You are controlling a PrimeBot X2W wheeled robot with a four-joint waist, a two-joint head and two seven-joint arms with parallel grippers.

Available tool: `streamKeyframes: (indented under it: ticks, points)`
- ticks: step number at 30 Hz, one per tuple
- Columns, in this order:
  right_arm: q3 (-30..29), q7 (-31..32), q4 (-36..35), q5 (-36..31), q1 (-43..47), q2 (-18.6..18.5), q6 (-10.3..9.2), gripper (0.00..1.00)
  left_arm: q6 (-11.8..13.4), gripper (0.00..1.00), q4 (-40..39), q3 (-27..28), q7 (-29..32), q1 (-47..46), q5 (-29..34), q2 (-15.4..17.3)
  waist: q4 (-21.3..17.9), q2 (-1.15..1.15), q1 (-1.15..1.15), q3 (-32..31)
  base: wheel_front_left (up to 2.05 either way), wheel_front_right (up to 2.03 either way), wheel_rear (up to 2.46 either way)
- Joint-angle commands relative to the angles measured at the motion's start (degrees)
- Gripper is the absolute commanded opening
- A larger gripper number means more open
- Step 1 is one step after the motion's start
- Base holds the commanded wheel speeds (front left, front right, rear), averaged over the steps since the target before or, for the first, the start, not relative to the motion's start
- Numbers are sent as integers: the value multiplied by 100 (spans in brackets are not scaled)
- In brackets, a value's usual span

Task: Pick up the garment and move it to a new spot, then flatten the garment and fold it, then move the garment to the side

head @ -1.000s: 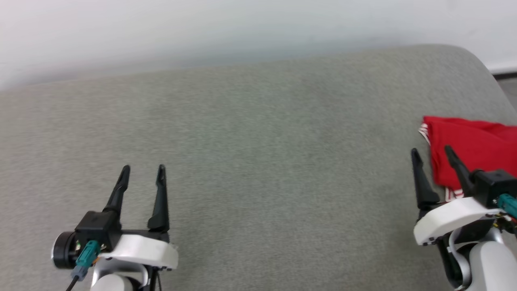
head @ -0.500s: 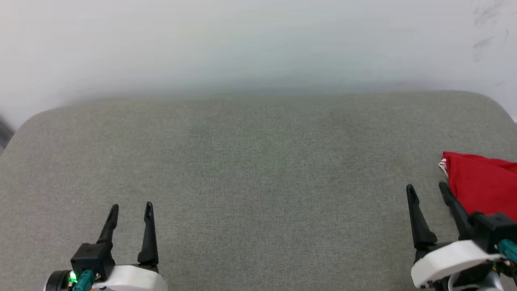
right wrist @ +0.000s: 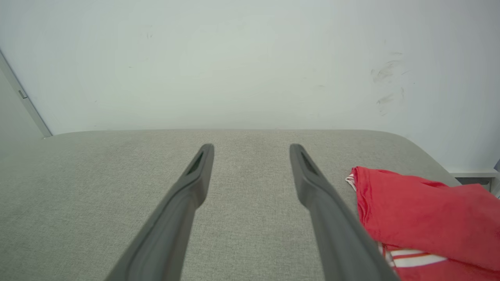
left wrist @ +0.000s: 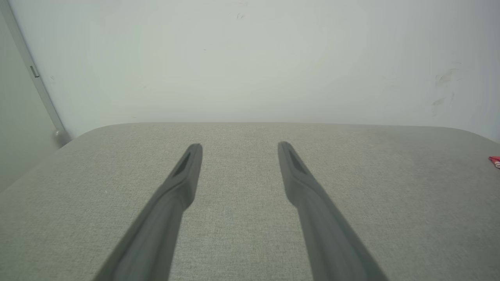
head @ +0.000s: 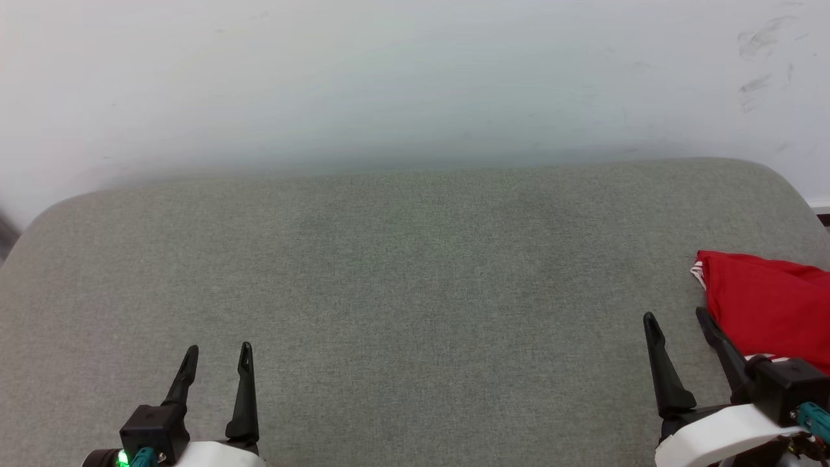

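Observation:
The garment (head: 768, 308), red with a bit of red-and-white striped trim, lies folded at the right edge of the grey cushioned surface (head: 415, 292); it also lies at the lower right of the right wrist view (right wrist: 422, 218), and a red sliver of the garment (left wrist: 494, 159) peeks in at the left wrist view's right edge. My right gripper (head: 677, 319) hovers open just left of it, nothing between its fingers. My left gripper (head: 217, 351) stands open over bare cushion at the lower left, far from the garment.
A pale wall (head: 415, 84) rises directly behind the cushion's far edge. The cushion's corners round off at far left and far right. A vertical door or panel edge (left wrist: 35, 74) stands at the left.
The head camera has tilted up, so wall takes up more of the picture and both grippers sit lower in it. Both grippers stay open; the garment lies as before.

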Motion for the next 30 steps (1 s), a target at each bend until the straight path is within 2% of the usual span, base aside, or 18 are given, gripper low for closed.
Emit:
streamKeyframes:
  ticks: [1,24,25,28,30]
  points:
    - [-1,-2,-33,-27,84,23,-4,100,-27,100,15,4,-24,61,36,-1,-4,0,1,-1,0,0,0]
    - [27,-75,-15,80,86,25,-4,100,-44,100,71,-44,-24,-21,-53,24,19,0,1,62,0,0,0]
    - [30,-70,-17,87,92,25,-4,0,-44,0,56,-40,-24,-33,-49,25,21,0,1,66,0,0,0]
    - [45,-62,116,115,42,1,1,0,-61,0,147,-65,30,57,-109,-63,22,0,1,67,0,0,0]
    - [56,-71,132,371,35,-1,1,0,-109,0,148,-12,78,41,-308,-107,27,0,1,70,0,0,0]
